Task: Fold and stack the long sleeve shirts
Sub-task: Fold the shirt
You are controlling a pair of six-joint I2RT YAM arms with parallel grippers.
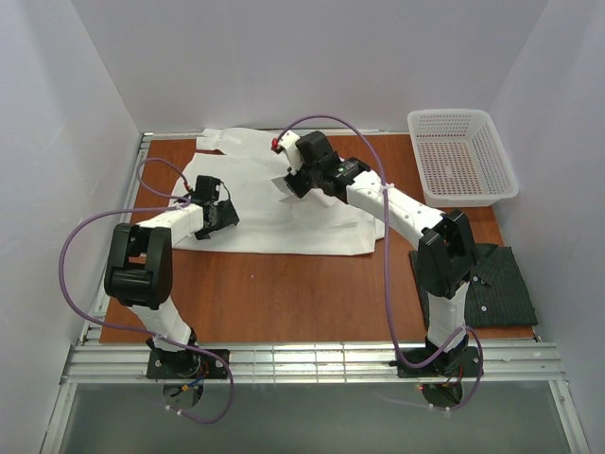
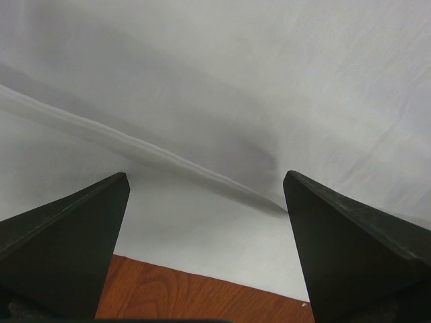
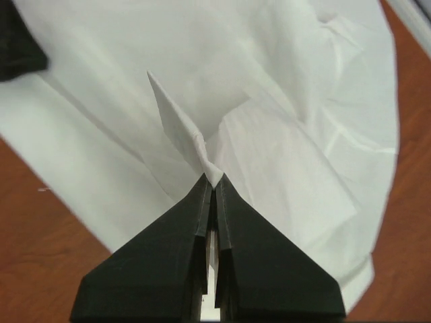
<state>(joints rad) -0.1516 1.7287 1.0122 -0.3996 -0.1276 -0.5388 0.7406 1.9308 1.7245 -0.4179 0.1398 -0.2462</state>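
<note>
The white shirt point(image 1: 284, 213) lies spread on the table's back middle. My right gripper point(image 1: 288, 182) is shut on a pinched fold of the white shirt point(image 3: 195, 145) and holds that piece lifted above the rest. My left gripper point(image 1: 223, 214) is open at the shirt's left near edge; in the left wrist view the white shirt point(image 2: 222, 101) fills the frame beyond the two fingers point(image 2: 74, 235), with nothing between them. The dark charcoal striped shirt point(image 1: 499, 284) lies folded at the table's right front, partly behind the right arm.
A white mesh basket point(image 1: 461, 156) stands at the back right. Bare wooden table point(image 1: 302, 298) lies in front of the white shirt. White walls close in the left, back and right sides. Purple cables loop over both arms.
</note>
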